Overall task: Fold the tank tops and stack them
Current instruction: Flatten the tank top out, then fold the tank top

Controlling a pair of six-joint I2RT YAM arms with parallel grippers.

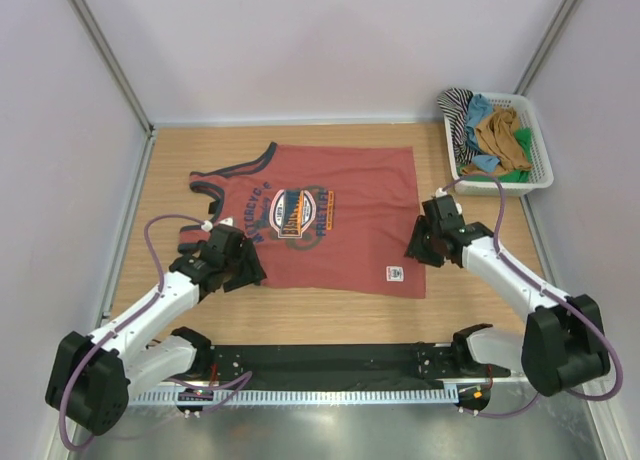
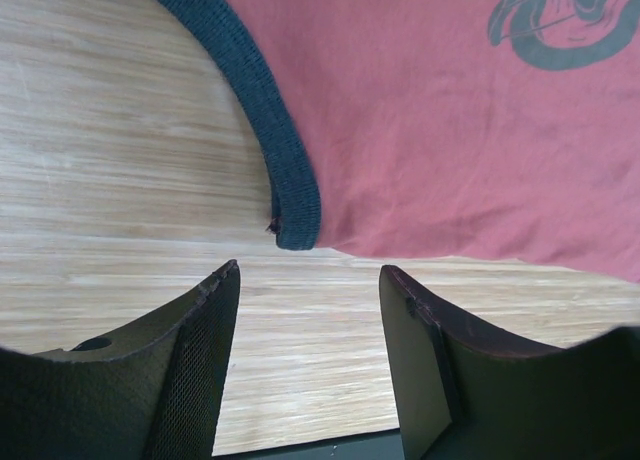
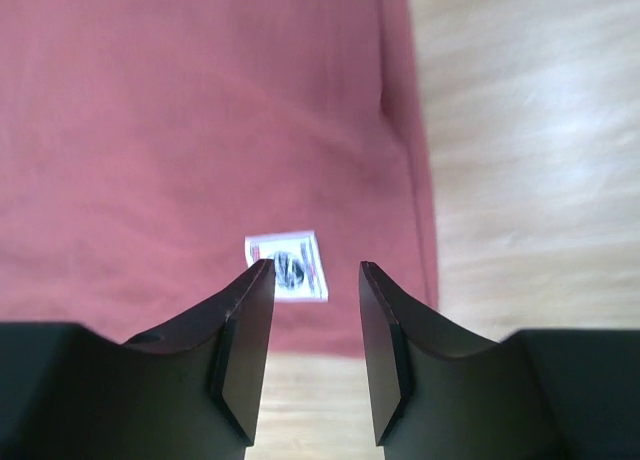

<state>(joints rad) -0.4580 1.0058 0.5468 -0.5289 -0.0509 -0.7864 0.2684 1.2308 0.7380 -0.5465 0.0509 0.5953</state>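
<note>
The rust-red tank top point(image 1: 340, 195) lies spread flat, print side up, in the middle of the wooden table point(image 1: 300, 315). Its straps and neck point left and its hem points right. Navy trim point(image 2: 262, 100) runs round the neck and armholes, a blue and orange print point(image 1: 298, 216) sits on the chest, and a small white label point(image 3: 288, 266) sits close to the hem at the near right corner. The left gripper point(image 2: 310, 270) hangs low over bare wood just beside the end of the near armhole's trim, its jaws spread, nothing between them, the tips apart from the cloth. The right gripper point(image 3: 315, 270) hangs over the corner with the label, its jaws also apart and empty; whether the tips touch the cloth I cannot tell. At the far right of the table stands a white basket point(image 1: 541, 150), a little apart from the spread shirt, holding a loose heap of other tank tops: a striped one point(image 1: 458, 110), a blue one point(image 1: 480, 110), an ochre-brown one point(image 1: 503, 135) and a green one point(image 1: 518, 175).
</note>
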